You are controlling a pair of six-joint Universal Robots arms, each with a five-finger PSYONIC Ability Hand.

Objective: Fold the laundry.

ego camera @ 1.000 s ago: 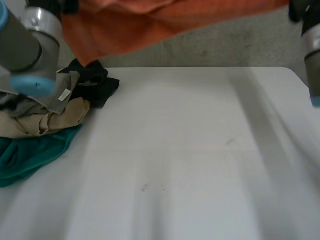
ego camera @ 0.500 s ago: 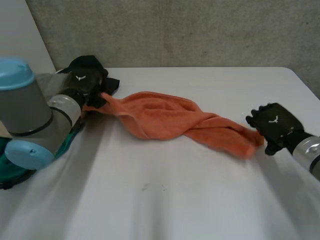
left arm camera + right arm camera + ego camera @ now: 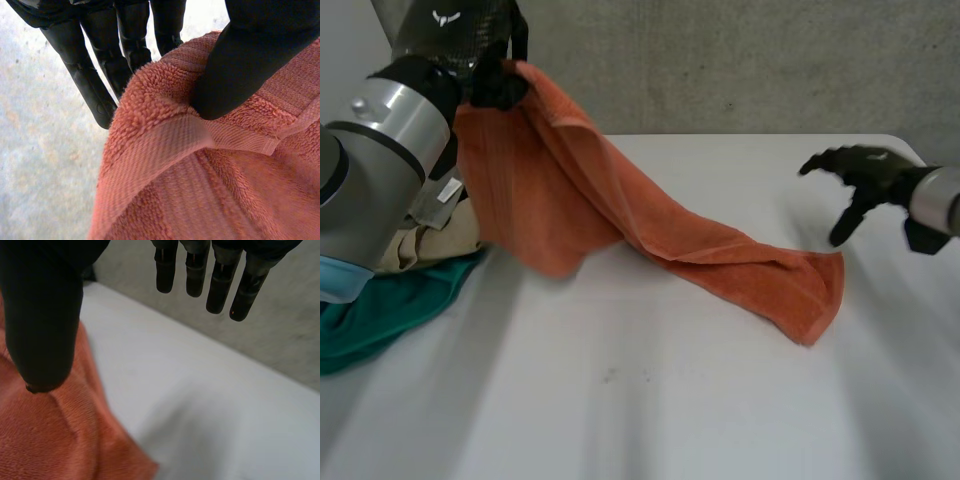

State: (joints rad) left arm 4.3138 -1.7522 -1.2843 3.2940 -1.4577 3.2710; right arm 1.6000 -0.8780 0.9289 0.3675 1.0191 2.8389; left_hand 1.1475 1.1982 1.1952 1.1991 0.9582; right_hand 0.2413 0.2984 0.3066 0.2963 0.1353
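Observation:
An orange towel (image 3: 650,235) hangs from my left hand (image 3: 470,45), raised high over the table's far left. Its lower end trails across the white table (image 3: 700,400) to a corner at the right. In the left wrist view the thumb (image 3: 250,65) pinches the towel's hemmed corner (image 3: 165,145) against the fingers (image 3: 95,80). My right hand (image 3: 860,175) hovers open above the table, just past the towel's lying end, touching nothing. In the right wrist view its fingers (image 3: 215,277) are straight, and the towel (image 3: 55,440) lies under the thumb (image 3: 42,325).
A pile of other laundry sits at the table's left edge: a teal cloth (image 3: 380,310), a beige cloth (image 3: 425,240) and a grey one with a white label (image 3: 445,190). A grey wall (image 3: 740,60) stands behind the table.
My right hand has let go of the towel's end, opened and lifted away to the right. My left hand has risen, pulling its corner of the towel up.

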